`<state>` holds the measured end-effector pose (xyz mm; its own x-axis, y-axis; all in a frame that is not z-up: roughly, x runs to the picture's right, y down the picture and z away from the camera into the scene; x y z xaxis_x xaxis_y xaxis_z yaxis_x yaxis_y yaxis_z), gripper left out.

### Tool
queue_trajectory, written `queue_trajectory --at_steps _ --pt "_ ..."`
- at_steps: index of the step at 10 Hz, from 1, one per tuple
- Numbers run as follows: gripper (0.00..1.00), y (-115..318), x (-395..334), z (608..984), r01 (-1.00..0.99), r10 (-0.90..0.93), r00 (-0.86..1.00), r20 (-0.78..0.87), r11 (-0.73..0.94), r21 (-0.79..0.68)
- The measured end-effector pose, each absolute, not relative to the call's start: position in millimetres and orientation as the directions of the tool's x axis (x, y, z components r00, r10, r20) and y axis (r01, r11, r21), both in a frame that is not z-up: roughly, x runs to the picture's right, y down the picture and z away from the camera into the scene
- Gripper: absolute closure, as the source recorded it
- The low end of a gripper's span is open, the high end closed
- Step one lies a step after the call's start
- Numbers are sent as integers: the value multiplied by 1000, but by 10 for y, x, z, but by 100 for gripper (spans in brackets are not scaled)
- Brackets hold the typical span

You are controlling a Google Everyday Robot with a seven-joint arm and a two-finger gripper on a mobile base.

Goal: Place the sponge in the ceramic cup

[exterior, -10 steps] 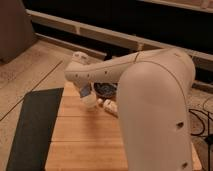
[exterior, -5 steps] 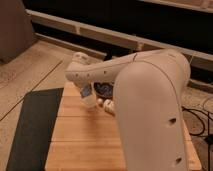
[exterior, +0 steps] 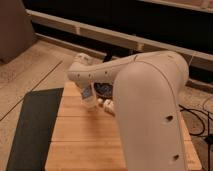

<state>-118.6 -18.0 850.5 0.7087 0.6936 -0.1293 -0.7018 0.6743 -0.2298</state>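
Arm (exterior: pixel 150 100): nearest to me. Its white bulk fills the right foreground and hides much of the bench behind it.
Bench (exterior: pixel 85 145): pale wooden slats, showing at the lower left and centre.
Mat (exterior: pixel 35 125): dark, lying just beside the bench's left edge.
Gripper (exterior: pixel 90 100): hangs from the forearm's end over the far left part of the bench, well above the slats.
Fingers: closed. I judge they are gripping the sponge.
Sponge (exterior: pixel 86 92): at the gripper, off the bench. It is not in any cup that I can see.
Ceramic cup: not made out for certain. Small cream-white shapes (exterior: pixel 107 104) lie just right of the gripper, and one of them may be the cup.
Bowl (exterior: pixel 103 89): a dark, blue-black form just behind the gripper, partly hidden by the forearm.
Floor (exterior: pixel 45 60): pale and speckled, beyond the bench to the left.
Risk, wrong target: the cup's mouth is about as narrow as the sponge, and the wide bowl is close by. A release slightly off would drop the sponge into the bowl or onto the slats.
Risk, knock: the gripper could tip the cream-white shapes.
Risk, blind side: the arm screens my view.
Sponge, appearance: white.
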Motion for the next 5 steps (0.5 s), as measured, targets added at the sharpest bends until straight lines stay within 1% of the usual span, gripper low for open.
queue_trajectory --at_steps 5 --pt "100 -170 -1151 8513 -712 705 697 -129 660 -240"
